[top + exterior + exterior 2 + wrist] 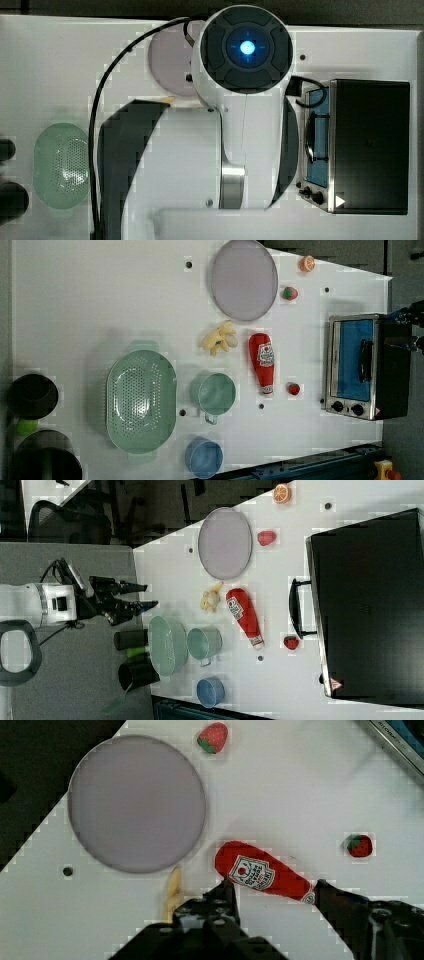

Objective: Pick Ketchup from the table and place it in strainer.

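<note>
The gripper (145, 594) hung with jaws spread and empty above the ketchup bottle (263, 363), which lay between plate (244, 280) and cup (216, 393); descending squarely across its narrow body looked wisest.

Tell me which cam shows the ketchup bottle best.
Left view: the ketchup lies flat on the table, whole and unobstructed, label readable, between the banana bunch and the toaster oven. Right view shows the whole bottle too, at a slant. In the wrist view, the pincer fingers flank it.
</note>
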### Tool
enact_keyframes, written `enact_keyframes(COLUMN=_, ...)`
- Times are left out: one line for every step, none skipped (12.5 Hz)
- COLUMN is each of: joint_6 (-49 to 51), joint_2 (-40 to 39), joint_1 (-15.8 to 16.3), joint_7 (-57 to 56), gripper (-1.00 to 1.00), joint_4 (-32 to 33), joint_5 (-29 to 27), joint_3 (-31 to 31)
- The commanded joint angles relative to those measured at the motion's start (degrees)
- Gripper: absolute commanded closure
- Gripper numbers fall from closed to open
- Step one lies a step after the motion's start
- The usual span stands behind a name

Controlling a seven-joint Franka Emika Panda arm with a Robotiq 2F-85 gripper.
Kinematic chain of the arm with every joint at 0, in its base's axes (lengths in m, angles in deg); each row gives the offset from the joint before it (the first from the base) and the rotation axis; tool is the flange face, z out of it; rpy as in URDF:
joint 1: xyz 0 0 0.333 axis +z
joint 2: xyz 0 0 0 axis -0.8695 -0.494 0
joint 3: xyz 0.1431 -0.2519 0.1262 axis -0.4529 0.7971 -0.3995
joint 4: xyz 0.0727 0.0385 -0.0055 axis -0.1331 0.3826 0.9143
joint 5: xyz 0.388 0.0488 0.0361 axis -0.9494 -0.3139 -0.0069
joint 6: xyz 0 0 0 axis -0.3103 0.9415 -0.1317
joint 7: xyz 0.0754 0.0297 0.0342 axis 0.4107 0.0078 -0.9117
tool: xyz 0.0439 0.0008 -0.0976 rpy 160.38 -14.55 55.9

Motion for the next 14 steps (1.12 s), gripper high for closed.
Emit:
enact_keyframes(joint_6=6.77, joint_2=11.30, joint_1=-6.08, joint_7=-4.77, gripper=-0.59, joint_4=6.32, joint_5=-0.54, joint_3=-2.70)
enact_keyframes(joint_6=6.69, joint_2=11.16, joint_1=-6.08, joint_7=-4.78, gripper=-0.80, joint_4=6.45, joint_5=-0.54, joint_3=-2.73)
enact_keyframes(joint_6=6.58, joint_2=10.83, joint_1=-6.05, joint_7=-4.96, gripper=-0.99, joint_4=6.70, joint_5=-0.54, joint_3=-2.91)
enact_keyframes(joint_6=6.44, joint_2=10.26, joint_1=-5.99, joint_7=-5.34, gripper=-1.00, joint_4=7.22, joint_5=-0.54, joint_3=-3.20)
enact_keyframes(joint_6=6.41, joint_2=9.39, joint_1=-5.96, joint_7=-5.77, gripper=-1.00, joint_4=7.92, joint_5=-0.54, joint_3=-3.60)
enact_keyframes(joint_6=6.36, joint_2=8.26, joint_1=-5.93, joint_7=-6.47, gripper=-1.00, joint_4=8.76, joint_5=-0.54, joint_3=-4.08)
enact_keyframes(joint_6=5.90, joint_2=6.93, joint_1=-5.86, joint_7=-7.69, gripper=-1.00, joint_4=9.77, joint_5=-0.54, joint_3=-4.64)
enact_keyframes(joint_6=4.77, joint_2=5.49, joint_1=-5.75, joint_7=-9.87, gripper=-1.00, joint_4=10.98, joint_5=-0.54, joint_3=-5.19)
enact_keyframes(joint_6=2.82, joint_2=4.14, joint_1=-5.66, joint_7=-13.26, gripper=-1.00, joint_4=12.55, joint_5=-0.54, joint_3=-5.74)
enact_keyframes(joint_6=-0.07, joint_2=2.92, joint_1=-5.59, joint_7=-17.72, gripper=-1.00, joint_4=14.50, joint_5=-0.54, joint_3=-6.27)
enact_keyframes(joint_6=-3.83, joint_2=1.83, joint_1=-5.56, joint_7=-22.71, gripper=-1.00, joint_4=16.68, joint_5=-0.54, joint_3=-6.65)
enact_keyframes(joint_6=-8.25, joint_2=0.82, joint_1=-5.52, joint_7=-27.92, gripper=-1.00, joint_4=18.86, joint_5=-0.54, joint_3=-6.90)
enact_keyframes(joint_6=-12.86, joint_2=-0.15, joint_1=-5.43, joint_7=-33.09, gripper=-1.00, joint_4=21.02, joint_5=-0.54, joint_3=-7.01)
enact_keyframes(joint_6=-17.29, joint_2=-1.09, joint_1=-5.35, joint_7=-38.18, gripper=-1.00, joint_4=23.09, joint_5=-0.54, joint_3=-7.06)
